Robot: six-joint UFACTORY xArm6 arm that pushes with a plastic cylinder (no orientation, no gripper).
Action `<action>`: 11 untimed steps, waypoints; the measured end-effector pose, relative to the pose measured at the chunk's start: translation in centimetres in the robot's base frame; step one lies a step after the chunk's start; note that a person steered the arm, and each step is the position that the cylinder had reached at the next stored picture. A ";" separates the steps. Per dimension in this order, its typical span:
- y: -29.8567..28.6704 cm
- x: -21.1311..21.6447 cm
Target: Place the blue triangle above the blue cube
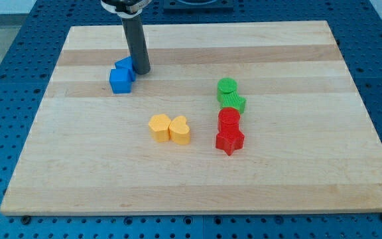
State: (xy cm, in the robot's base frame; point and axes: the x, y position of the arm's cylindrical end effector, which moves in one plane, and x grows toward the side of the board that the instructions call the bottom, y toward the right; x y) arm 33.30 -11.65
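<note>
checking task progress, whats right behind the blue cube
The blue triangle sits touching the blue cube toward the view's top. My tip is at the triangle's right, hiding part of it.

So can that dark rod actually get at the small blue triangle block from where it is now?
Probably yes. My tip already sits right beside the blue triangle block, on its right in the view, with nothing between them. The blue cube lies just below the triangle.
</note>
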 end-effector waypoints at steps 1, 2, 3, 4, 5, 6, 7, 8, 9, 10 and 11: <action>0.5 -1.1; 0.5 -1.3; 0.5 -1.9; 0.5 -1.9; 0.1 -1.9; -0.5 -1.9; -0.6 -1.9; -0.7 -1.9; -1.0 -1.9; -1.1 -1.9; -1.1 -1.9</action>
State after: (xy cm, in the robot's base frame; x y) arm 31.42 -12.79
